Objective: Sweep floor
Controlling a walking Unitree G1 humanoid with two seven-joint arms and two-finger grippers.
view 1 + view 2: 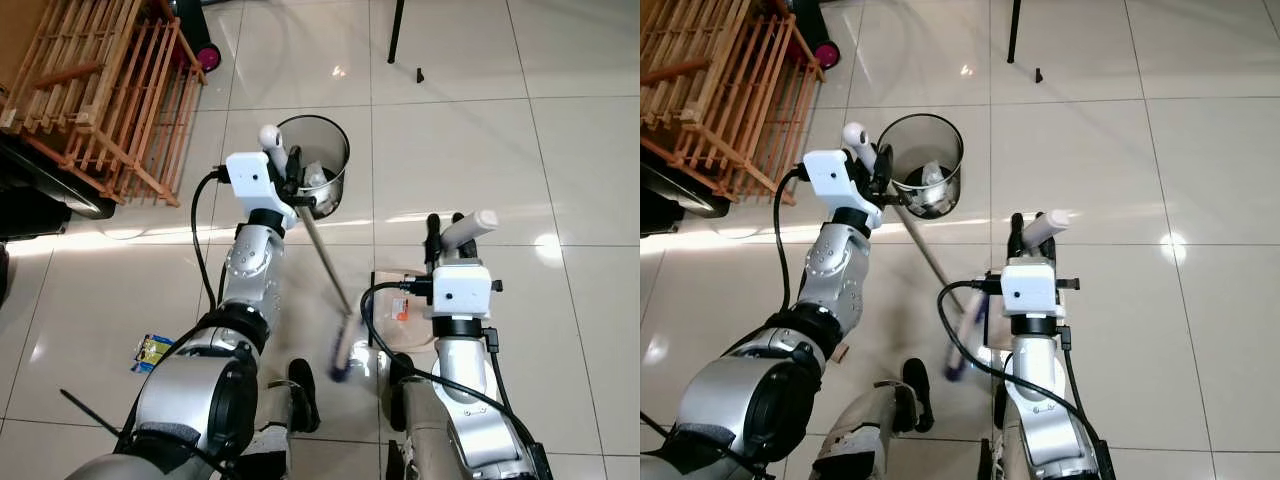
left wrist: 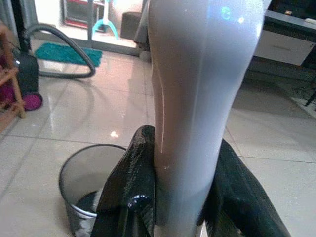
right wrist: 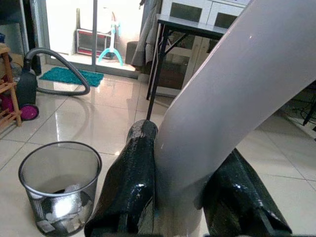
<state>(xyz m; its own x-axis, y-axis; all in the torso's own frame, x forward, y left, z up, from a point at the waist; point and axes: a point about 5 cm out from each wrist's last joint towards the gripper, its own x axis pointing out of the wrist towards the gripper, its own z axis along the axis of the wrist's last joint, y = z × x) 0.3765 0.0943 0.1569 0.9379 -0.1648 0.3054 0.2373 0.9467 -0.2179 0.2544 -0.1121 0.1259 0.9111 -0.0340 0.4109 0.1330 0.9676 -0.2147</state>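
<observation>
On the glossy tiled floor [image 1: 560, 140], the left gripper [image 1: 287, 182] is clamped around the white broom handle [image 1: 271, 141] at the wire bin's [image 1: 315, 165] nine o'clock; the broom [image 1: 325, 262] slants toward its blurred head [image 1: 345, 355] at six o'clock. The right gripper [image 1: 445, 228] is closed around the dustpan handle [image 1: 470, 227], with the dustpan [image 1: 400, 305] lying at its seven o'clock.

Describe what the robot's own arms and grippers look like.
Both arms are silver metal with dark rounded shoulder joints. A white boxy wrist block sits on each, fed by black cables. The left gripper and right gripper each have two long glossy black fingers.
</observation>
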